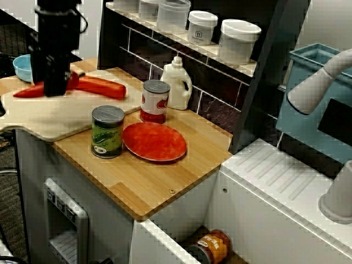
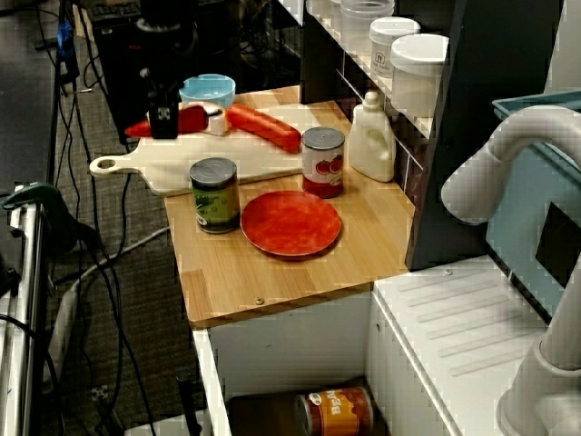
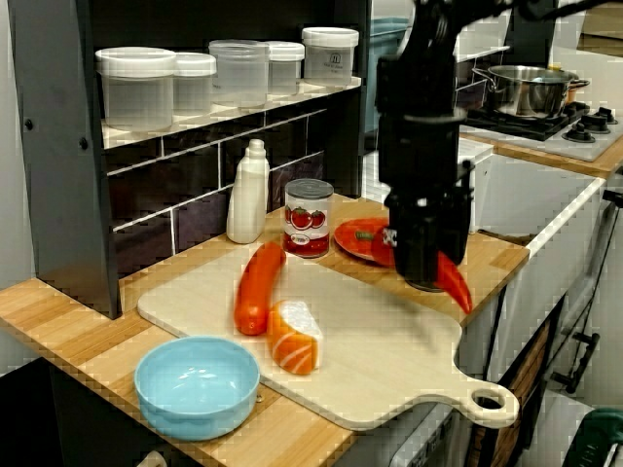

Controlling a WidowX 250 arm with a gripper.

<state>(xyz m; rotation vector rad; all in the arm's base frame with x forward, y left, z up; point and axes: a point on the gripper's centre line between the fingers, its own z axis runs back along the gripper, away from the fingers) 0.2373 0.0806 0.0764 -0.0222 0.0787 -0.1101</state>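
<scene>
Blue bowl (image 3: 195, 384) nearest the lens in the view from the board's end: one, on the wooden counter (image 1: 154, 187), just beside the cutting board (image 3: 389, 360). Over that board's handle side, gripper (image 3: 424, 275) pinched narrow on one red pepper (image 3: 455, 284), gripped about mid-length, looks lifted off the wood. Long axis crosswise to the counter, pointed tip aimed away from the shelf wall and dipping lower than the rest. On the board: one orange sausage (image 3: 255, 289) lying flat, and one salmon piece (image 3: 292, 336) just beside its near end. Past the board: one red plate (image 1: 154, 141), flanked by two upright cans, tomato can (image 1: 155, 100) toward the wall and green-label can (image 1: 107, 132) toward the counter edge, both just beside the plate. One white bottle (image 1: 177, 82) next to the tomato can. Third can (image 1: 212, 247) on its side in the open compartment below. Five plastic jars (image 1: 237, 41) in a row on the shelf. One steel pot (image 3: 531, 89) on the stove, well apart.
</scene>
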